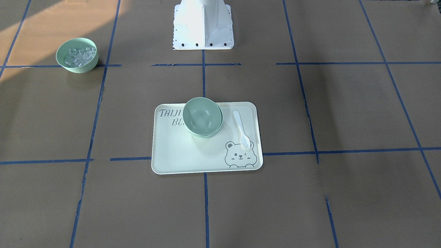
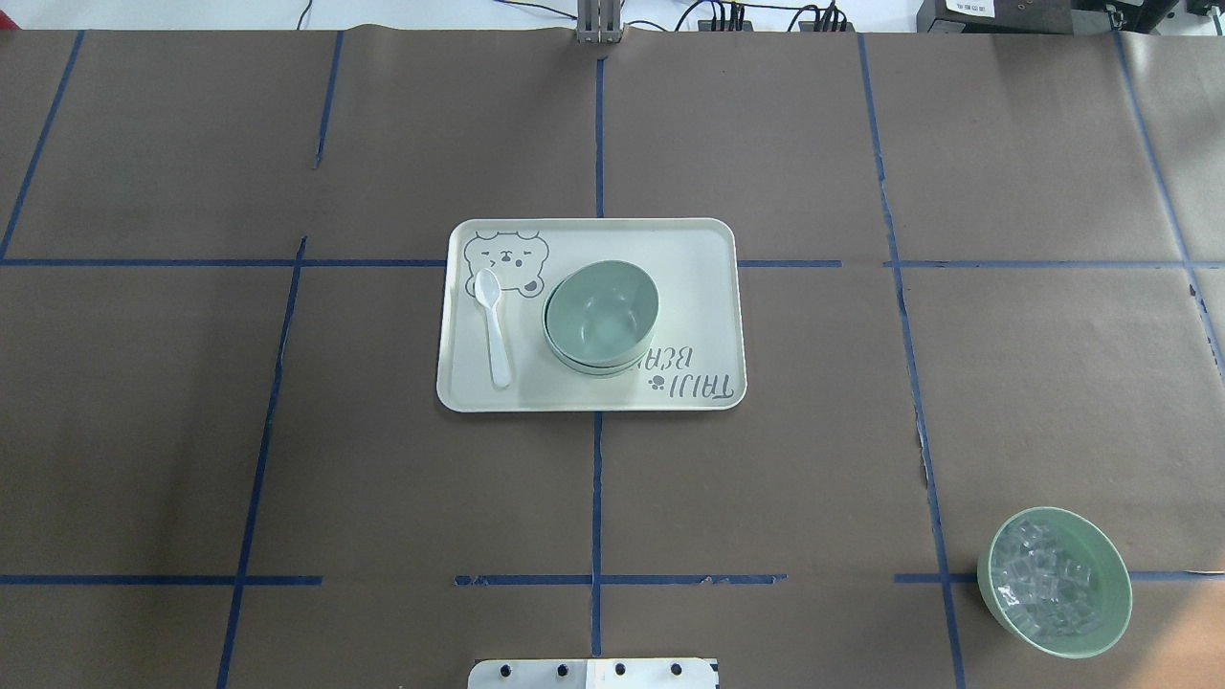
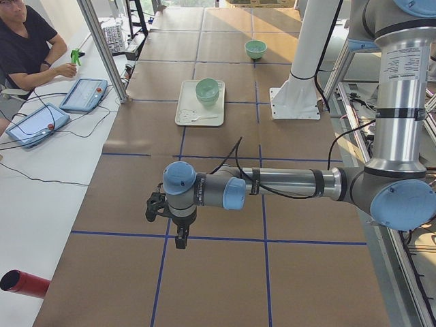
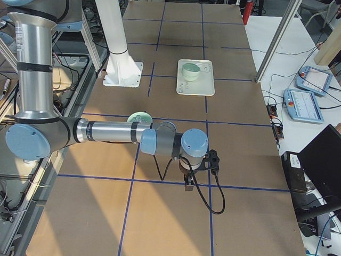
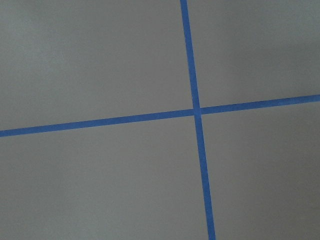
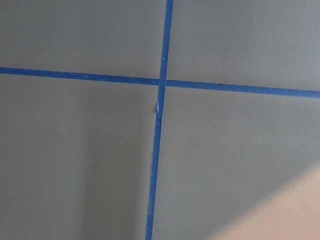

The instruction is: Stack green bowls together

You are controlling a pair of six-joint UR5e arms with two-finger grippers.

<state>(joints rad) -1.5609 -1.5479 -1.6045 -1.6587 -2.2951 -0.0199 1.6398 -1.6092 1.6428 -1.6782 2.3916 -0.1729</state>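
The green bowls (image 1: 202,117) sit nested in one stack on the cream tray (image 1: 179,155), near its middle. The stack also shows in the overhead view (image 2: 601,316) and both side views (image 3: 207,90) (image 4: 191,71). My left gripper (image 3: 182,238) hangs over bare brown paper far from the tray, at the table's left end. My right gripper (image 4: 188,184) hangs over bare paper at the right end. Both show only in side views, so I cannot tell whether they are open or shut. Both wrist views show only paper and blue tape.
A white spoon (image 1: 242,130) lies on the tray beside the stack. A green bowl of clear cubes (image 2: 1055,582) stands near the robot's right. The white robot base (image 1: 203,26) is behind the tray. An operator (image 3: 27,48) sits with tablets at the far side.
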